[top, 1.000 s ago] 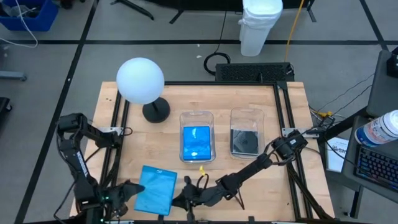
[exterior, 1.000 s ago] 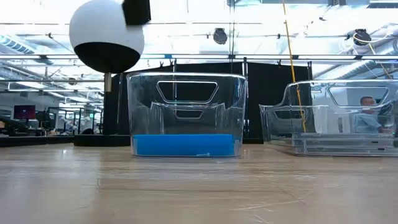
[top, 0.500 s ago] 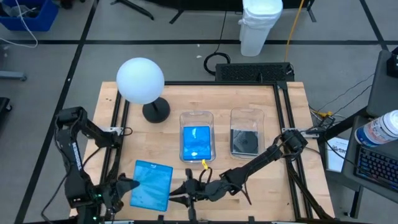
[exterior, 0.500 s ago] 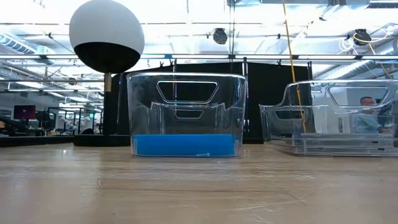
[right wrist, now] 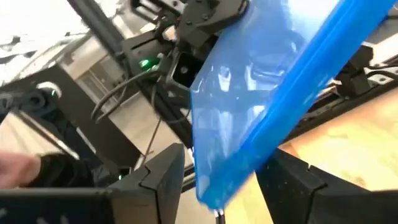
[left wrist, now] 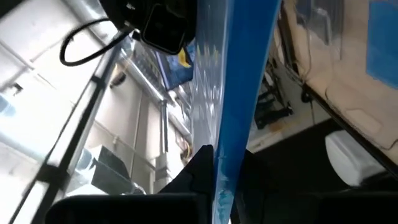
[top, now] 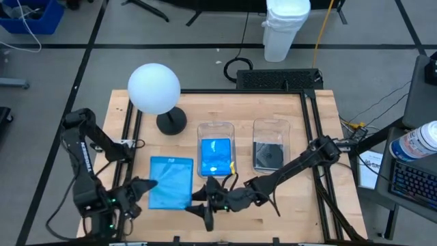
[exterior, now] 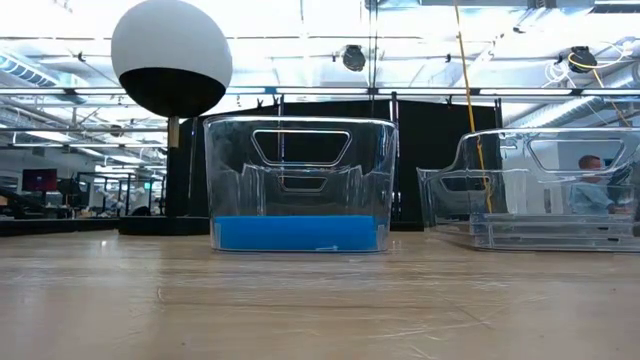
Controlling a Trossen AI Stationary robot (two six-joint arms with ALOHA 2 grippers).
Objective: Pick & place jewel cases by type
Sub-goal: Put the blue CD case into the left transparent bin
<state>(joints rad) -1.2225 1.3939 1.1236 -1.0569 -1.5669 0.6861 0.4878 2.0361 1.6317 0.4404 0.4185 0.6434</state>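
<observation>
The left gripper (top: 145, 188) is clamped on the left edge of a blue jewel case (top: 171, 182), holding it above the table (top: 287, 212) near its front. In the left wrist view the case (left wrist: 233, 87) runs edge-on from between the jaws. At the case's right edge the right gripper (top: 205, 199) has its jaws spread, the case's corner between them, untouched. Behind stand a clear bin (top: 216, 130) holding another blue case (top: 216, 156), then a second bin (top: 271, 126) with a dark case (top: 268, 156). Bare wood lies at the front right.
</observation>
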